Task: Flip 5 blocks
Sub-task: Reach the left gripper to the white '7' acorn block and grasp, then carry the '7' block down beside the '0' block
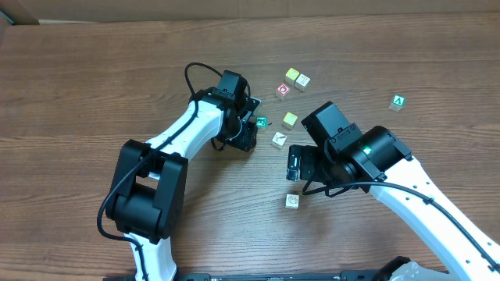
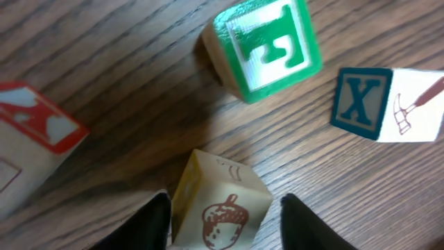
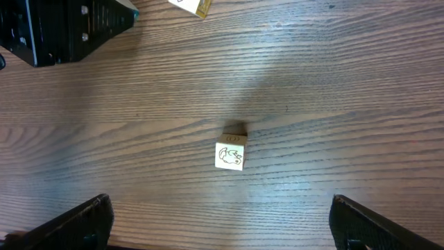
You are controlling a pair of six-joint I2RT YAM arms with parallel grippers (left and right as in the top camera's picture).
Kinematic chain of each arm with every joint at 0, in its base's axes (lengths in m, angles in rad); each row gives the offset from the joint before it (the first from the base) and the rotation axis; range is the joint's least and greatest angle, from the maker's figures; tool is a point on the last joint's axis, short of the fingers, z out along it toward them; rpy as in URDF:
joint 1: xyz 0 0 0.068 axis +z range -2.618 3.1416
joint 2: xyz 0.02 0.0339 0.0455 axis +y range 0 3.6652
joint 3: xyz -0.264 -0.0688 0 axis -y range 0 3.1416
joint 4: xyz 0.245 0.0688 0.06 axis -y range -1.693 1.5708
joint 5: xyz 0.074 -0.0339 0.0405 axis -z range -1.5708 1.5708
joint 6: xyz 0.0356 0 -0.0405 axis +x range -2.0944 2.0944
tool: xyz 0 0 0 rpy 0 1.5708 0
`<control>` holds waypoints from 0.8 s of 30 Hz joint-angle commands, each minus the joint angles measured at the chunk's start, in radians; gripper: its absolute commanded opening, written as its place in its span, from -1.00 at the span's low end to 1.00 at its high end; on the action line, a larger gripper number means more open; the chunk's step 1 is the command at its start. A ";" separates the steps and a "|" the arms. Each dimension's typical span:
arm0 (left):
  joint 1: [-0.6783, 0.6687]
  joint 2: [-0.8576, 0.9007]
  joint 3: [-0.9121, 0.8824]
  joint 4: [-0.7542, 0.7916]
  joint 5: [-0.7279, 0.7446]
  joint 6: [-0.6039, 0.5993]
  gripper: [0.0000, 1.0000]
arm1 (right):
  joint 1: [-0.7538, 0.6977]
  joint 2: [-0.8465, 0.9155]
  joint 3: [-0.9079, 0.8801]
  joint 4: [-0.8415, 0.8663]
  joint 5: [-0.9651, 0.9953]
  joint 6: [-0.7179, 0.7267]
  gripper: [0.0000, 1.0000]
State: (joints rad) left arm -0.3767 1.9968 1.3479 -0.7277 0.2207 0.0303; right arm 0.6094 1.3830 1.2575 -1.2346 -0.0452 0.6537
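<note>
In the left wrist view a pale block with a brown acorn picture (image 2: 218, 208) sits tilted between the fingers of my left gripper (image 2: 223, 226). The left finger touches it and a gap shows at the right finger, so the jaws stand open. Overhead, my left gripper (image 1: 251, 129) covers this block. Ahead of it lie a green-faced block (image 2: 267, 45) (image 1: 262, 122), a block with a teal X face and a hammer picture (image 2: 388, 104) and a red-lettered block (image 2: 35, 132). My right gripper (image 3: 222, 229) (image 1: 294, 162) is wide open and empty, above a small white block (image 3: 231, 154) (image 1: 292, 200).
Overhead, a red-marked cube (image 1: 283, 90), two yellowish cubes (image 1: 292, 75) (image 1: 290, 119), a pale cube (image 1: 303, 80) and a white cube (image 1: 279, 140) cluster right of the left gripper. A green cube with a white A (image 1: 398, 101) lies far right. The left arm's black wrist (image 3: 62, 28) shows in the right wrist view.
</note>
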 commanded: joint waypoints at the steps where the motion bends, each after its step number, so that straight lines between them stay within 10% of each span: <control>1: -0.003 0.011 -0.002 0.000 -0.022 -0.032 -0.32 | -0.003 -0.022 0.027 -0.004 -0.002 -0.003 1.00; 11: -0.002 0.004 -0.002 -0.026 -0.074 -0.160 -0.91 | -0.003 -0.022 0.027 -0.010 -0.001 0.000 1.00; 24: -0.020 -0.278 -0.034 -0.235 -0.048 -0.226 -0.91 | -0.075 -0.022 0.026 -0.062 0.028 0.011 1.00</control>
State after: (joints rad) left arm -0.3801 1.8446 1.3342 -0.9382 0.1669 -0.1600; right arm 0.5747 1.3830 1.2575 -1.2846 -0.0410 0.6556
